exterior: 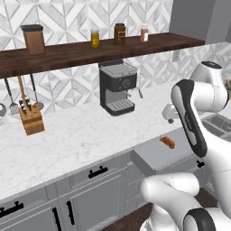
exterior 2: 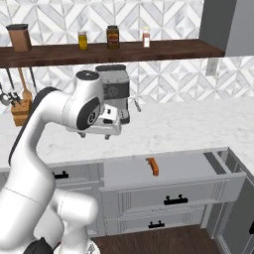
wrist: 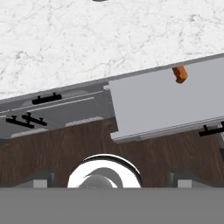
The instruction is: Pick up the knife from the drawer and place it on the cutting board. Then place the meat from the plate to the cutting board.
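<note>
The drawer (exterior: 155,157) (exterior 2: 128,172) (wrist: 157,107) stands pulled out below the marble counter, grey inside. In it lies the knife (exterior: 167,142) (exterior 2: 153,166) (wrist: 180,73): its orange handle shows near the drawer's back, close under the counter edge, and I cannot make out the blade. My gripper (exterior 2: 94,135) (wrist: 111,180) hangs open and empty above the counter's front edge, left of the knife and well above it, pointing down. Its fingertips (wrist: 41,179) stand wide apart with nothing between them. The cutting board, the plate and the meat are out of view.
A black coffee machine (exterior: 118,88) (exterior 2: 119,87) stands at the back of the counter. A wooden knife block (exterior: 30,118) (exterior 2: 20,111) is at the far left under hanging utensils. A dark shelf (exterior: 90,50) carries jars.
</note>
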